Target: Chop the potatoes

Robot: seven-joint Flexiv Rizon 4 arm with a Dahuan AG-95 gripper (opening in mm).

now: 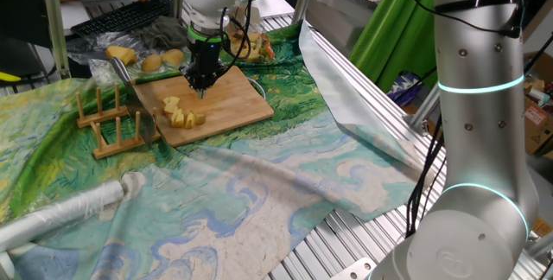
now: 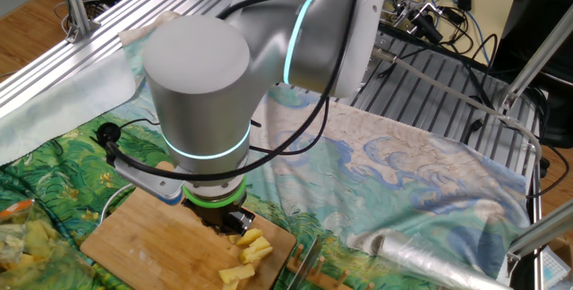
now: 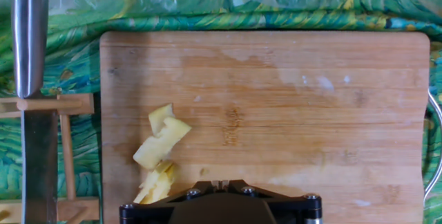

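The potatoes (image 3: 160, 144) lie as a small cluster of pale-yellow, skinless chunks on the wooden board (image 3: 276, 106), toward the board's edge nearest the wooden rack (image 1: 112, 120) that carries the knife (image 3: 29, 37). The end effector (image 1: 202, 85) hangs point-down over the board just beside the pieces, its fingers brought together with nothing visible between them — in the hand view only the black base of the tool shows at the bottom edge, and no chunk is caught there.

The pieces look light and stiff but brittle: cut potato flesh of this kind likely snaps or crumbles if squeezed hard, and its wet, starchy faces would probably be slippery against smooth fingers. Their irregular, wedge-like shapes give few parallel faces, so a pinch across the broadest flat sides of one chunk seems safest — low on the piece, near the board.

For chopping, the thing to take hold of is more likely the knife, by its metal handle standing up out of the rack. The board rests on a patterned cloth (image 1: 259, 194) over the desk.
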